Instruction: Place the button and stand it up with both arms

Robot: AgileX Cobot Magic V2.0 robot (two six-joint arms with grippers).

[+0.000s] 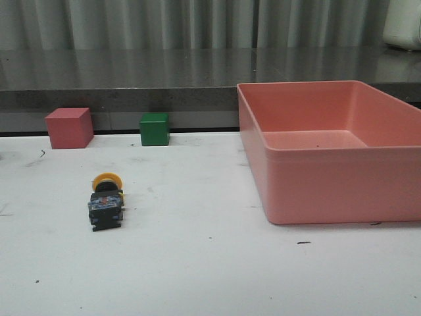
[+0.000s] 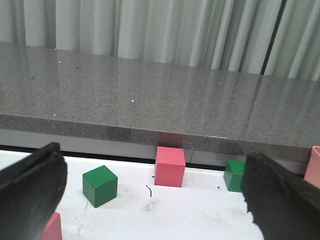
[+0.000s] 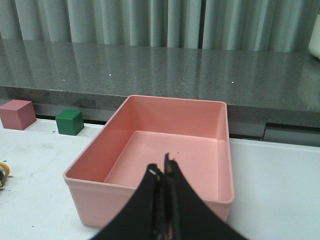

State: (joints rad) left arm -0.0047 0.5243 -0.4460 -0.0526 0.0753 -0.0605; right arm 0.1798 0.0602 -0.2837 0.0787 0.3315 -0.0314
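The button (image 1: 106,199) lies on its side on the white table at the front left, yellow cap towards the back, black base towards the front. A sliver of its yellow cap shows at the edge of the right wrist view (image 3: 3,169). Neither arm shows in the front view. My left gripper (image 2: 152,192) is open and empty, its dark fingers (image 2: 30,192) wide apart above the table near the cubes. My right gripper (image 3: 163,170) is shut and empty, in front of the pink bin (image 3: 150,192).
A large pink bin (image 1: 276,178) stands at the right. A red cube (image 1: 68,128) and a green cube (image 1: 154,129) sit at the table's back edge below a grey counter ledge (image 1: 131,82). The left wrist view shows another green cube (image 2: 100,185) and a red cube (image 2: 170,166).
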